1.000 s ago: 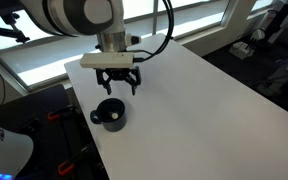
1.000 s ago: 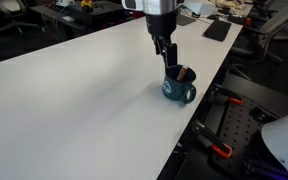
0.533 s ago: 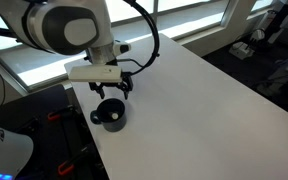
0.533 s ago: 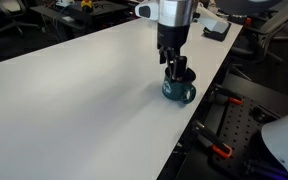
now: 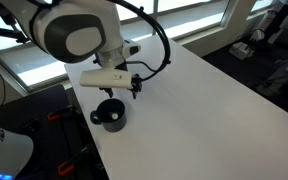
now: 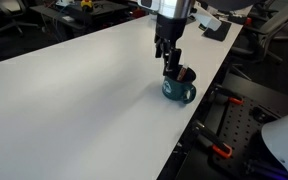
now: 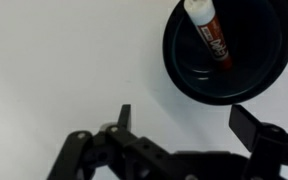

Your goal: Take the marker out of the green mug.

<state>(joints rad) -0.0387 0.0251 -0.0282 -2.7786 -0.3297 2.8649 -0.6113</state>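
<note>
The very dark green mug [image 5: 110,116] stands near the edge of the white table [image 5: 204,100] and also shows in the other exterior view [image 6: 179,91]. In the wrist view the mug [image 7: 256,55] is at the top right. A white marker with a red label [image 7: 210,36] leans inside it. My gripper [image 7: 184,123] is open and empty. It hangs just above the mug, a little to one side of it, in both exterior views [image 5: 125,90] [image 6: 171,63]. One finger is over the bare table and the other is by the mug's rim.
The table edge [image 6: 199,110] runs close beside the mug, with dark equipment and red-handled tools on my black stand next to it. A flat black object [image 6: 216,30] lies at the table's far corner. Windows run behind the table [image 5: 184,15].
My gripper has come lower toward the mug, and the wrist has turned. The mug and the marker have not moved.
</note>
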